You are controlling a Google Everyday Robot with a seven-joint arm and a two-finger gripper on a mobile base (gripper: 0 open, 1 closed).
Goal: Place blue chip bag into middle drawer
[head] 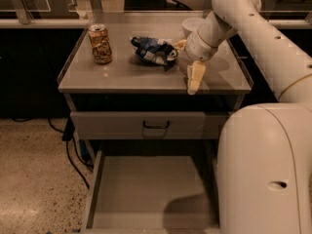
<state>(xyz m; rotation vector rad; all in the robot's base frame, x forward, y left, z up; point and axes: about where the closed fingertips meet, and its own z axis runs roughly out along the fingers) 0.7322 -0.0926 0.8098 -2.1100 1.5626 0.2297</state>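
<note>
Progress: early, nothing stowed | bag (155, 50) on top (126, 74), 12 o'clock of the open, bare drawer (141, 189) | gripper (189, 60) at bag's 3 o'clock, jaws apart, holding nothing (I judge) | left: grasp, lower, release.

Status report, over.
Claw open, beside crumpled blue foil chip bag on cabinet top. Below, wide grey metal middle drawer pulled out. Tan drink can stands apart.

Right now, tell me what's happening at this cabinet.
The robot arm's gripper hovers at the edge of the blue chip bag on the cabinet top, jaws spread, holding nothing. The bag lies ungrasped, with a can standing nearby. Below, the middle drawer is open with nothing in it yet.
</note>
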